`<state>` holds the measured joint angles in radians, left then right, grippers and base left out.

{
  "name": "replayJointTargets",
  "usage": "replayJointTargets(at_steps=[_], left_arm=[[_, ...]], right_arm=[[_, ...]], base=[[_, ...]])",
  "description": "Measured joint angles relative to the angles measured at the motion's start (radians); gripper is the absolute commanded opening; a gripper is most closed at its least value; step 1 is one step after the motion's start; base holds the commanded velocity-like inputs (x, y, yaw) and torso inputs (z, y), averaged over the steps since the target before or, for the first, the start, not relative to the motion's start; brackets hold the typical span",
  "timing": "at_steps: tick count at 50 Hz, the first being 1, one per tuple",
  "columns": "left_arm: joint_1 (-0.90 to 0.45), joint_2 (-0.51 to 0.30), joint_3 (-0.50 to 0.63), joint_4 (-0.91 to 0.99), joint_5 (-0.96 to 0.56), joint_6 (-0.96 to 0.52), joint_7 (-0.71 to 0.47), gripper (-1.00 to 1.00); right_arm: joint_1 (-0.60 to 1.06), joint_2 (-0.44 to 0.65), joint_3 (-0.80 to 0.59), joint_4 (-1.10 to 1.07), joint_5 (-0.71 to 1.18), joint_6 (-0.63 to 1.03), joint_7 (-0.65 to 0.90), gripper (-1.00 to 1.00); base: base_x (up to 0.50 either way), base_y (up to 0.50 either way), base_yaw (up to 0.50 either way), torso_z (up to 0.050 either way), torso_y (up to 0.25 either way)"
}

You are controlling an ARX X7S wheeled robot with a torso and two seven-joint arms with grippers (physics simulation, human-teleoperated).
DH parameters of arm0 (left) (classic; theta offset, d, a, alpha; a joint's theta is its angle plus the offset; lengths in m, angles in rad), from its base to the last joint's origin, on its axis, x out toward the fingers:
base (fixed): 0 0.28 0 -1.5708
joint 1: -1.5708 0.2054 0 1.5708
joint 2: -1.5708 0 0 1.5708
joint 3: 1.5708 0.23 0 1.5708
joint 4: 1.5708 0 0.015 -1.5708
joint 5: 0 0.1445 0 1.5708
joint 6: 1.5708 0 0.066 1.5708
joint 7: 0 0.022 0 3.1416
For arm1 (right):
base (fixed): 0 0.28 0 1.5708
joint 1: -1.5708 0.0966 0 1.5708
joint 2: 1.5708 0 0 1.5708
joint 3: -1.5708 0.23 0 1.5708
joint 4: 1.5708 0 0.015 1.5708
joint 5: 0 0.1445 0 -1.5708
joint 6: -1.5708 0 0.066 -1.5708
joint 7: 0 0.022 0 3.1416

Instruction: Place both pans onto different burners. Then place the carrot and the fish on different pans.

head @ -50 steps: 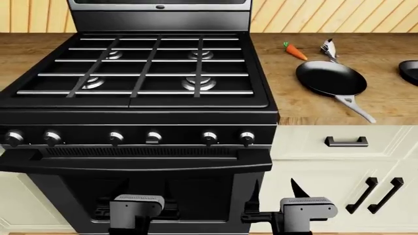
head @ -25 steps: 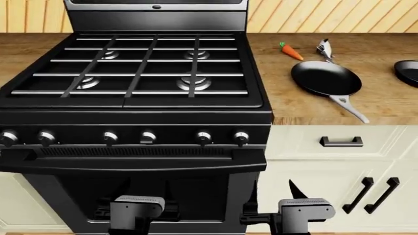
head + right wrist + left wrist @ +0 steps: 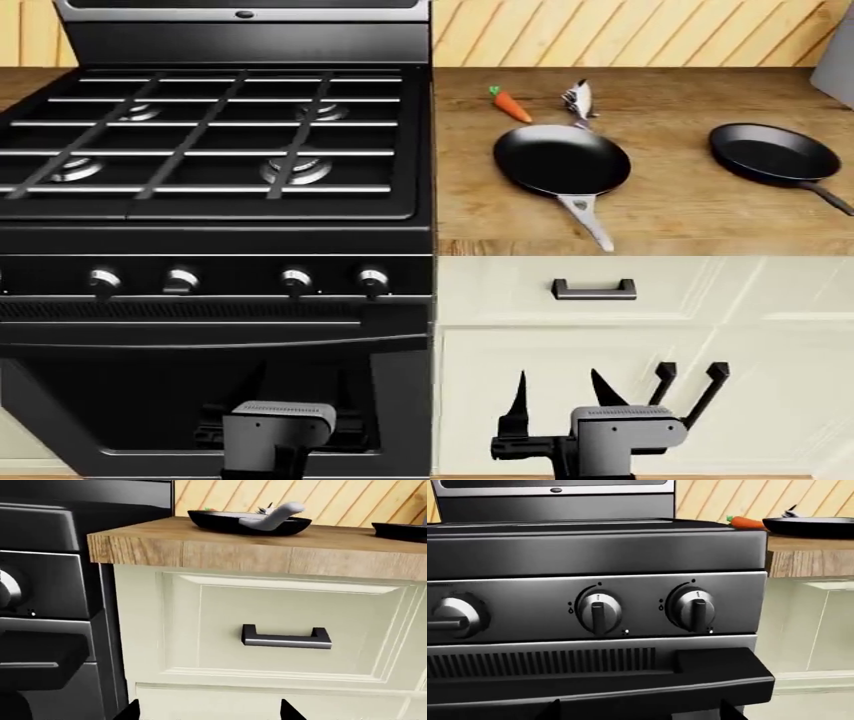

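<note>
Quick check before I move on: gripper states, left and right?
Left gripper: open, holding nothing, low in front of the black stove.
Right gripper: open, holding nothing, low in front of the cream cabinet.

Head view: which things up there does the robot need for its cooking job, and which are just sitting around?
Needed for the job:
larger pan
smaller pan
carrot
fish
burners on the stove

Just there:
stove knobs
drawer handle
cupboard door handles
wooden counter
</note>
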<state>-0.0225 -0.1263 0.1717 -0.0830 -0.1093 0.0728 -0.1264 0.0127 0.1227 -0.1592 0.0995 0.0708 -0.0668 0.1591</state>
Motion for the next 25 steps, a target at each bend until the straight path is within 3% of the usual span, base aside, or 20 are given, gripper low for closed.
replayJointTargets(at_steps=[25], left_arm=[[-0.001,-0.016,0.020,0.000,-0.015,0.009,-0.019,1.00]], right_arm=[[0.004,0.016,-0.021,0.004,0.017,-0.001,0.018,1.00]], base=[[0.00,-0.50,0.00,0.000,0.000]])
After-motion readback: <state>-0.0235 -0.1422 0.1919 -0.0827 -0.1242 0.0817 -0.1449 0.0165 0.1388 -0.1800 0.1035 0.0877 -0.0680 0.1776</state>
